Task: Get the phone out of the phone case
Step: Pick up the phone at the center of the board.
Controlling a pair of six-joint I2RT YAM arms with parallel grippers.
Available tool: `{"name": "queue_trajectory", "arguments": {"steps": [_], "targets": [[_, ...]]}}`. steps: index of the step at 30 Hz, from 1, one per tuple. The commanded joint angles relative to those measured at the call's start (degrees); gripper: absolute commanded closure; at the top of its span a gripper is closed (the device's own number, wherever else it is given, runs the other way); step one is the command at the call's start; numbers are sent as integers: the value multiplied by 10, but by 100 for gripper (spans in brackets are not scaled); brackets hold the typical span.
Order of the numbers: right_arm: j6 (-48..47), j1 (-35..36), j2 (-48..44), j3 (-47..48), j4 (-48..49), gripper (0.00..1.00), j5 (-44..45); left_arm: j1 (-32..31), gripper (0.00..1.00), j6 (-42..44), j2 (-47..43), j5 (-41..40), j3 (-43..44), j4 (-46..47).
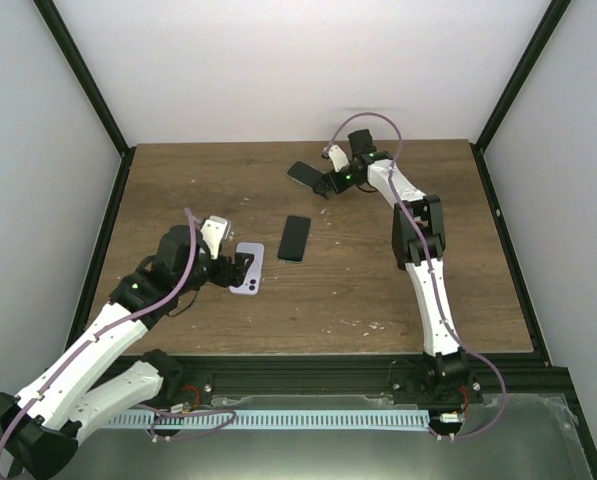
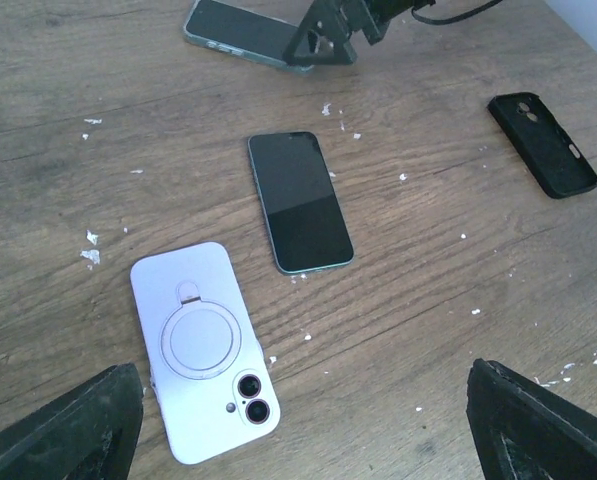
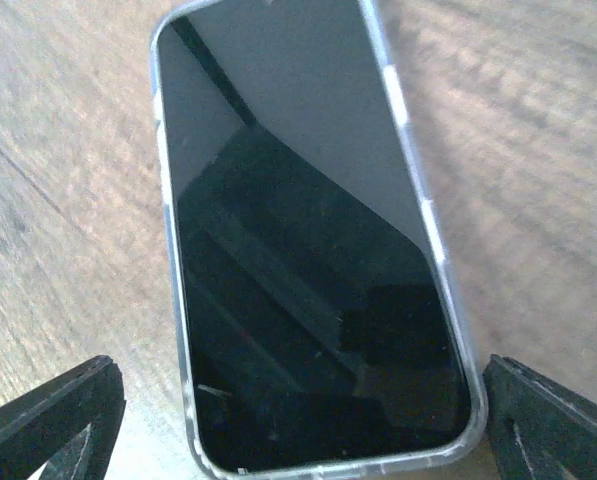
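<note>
A phone in a clear case (image 3: 298, 250) lies screen up at the back of the table (image 1: 303, 173). My right gripper (image 3: 298, 400) is open, and its fingers (image 3: 48, 420) straddle the near end of that phone without gripping it. In the top view the right gripper (image 1: 330, 182) sits at the phone's right end. A lilac case with a ring stand (image 2: 203, 350) lies back up, with camera lenses showing. My left gripper (image 2: 298, 410) hovers open well above and beside it (image 1: 231, 268), holding nothing.
A bare dark phone (image 2: 300, 200) lies screen up in the middle of the table (image 1: 295, 238), between the two grippers. An empty black case (image 2: 544, 143) lies further right. White flecks dot the wooden table (image 1: 378, 290). Black frame rails border it.
</note>
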Motion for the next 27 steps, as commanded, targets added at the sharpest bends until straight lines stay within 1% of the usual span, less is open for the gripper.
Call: {"name": "queue_trajectory", "arguments": {"steps": [1,3,6,10,13,17,21,22,23,24,25,26,27], "targets": [[-38,56,-45,-66,-15,2,129,4,10,7,-8,6,-6,11],[-51,69,-45,-73,-7,2,167,5,11,7,-8,6,-6,11],[-63,87,-27,-54,-14,2,206,5,11,7,-9,5,-6,10],[-56,90,-2,-22,-27,3,217,4,11,7,-12,2,-7,10],[-46,91,4,-21,-31,8,222,4,11,8,-12,2,-8,10],[-28,89,-11,-47,-33,17,231,5,11,8,-13,1,-7,10],[-1,84,-61,-108,-16,21,214,4,11,8,-12,2,-7,10],[4,83,-72,-118,-13,21,210,4,11,7,-12,1,-8,10],[6,83,-79,-124,-12,18,204,4,11,8,-12,1,-7,10],[8,83,-85,-133,-11,13,193,4,11,7,-12,0,-7,10],[11,83,-91,-137,-9,4,179,4,11,7,-12,0,-7,10],[16,83,-95,-140,-5,1,168,4,11,8,-13,0,-8,10],[23,84,-94,-138,-1,0,160,4,11,7,-13,0,-7,10]]}}
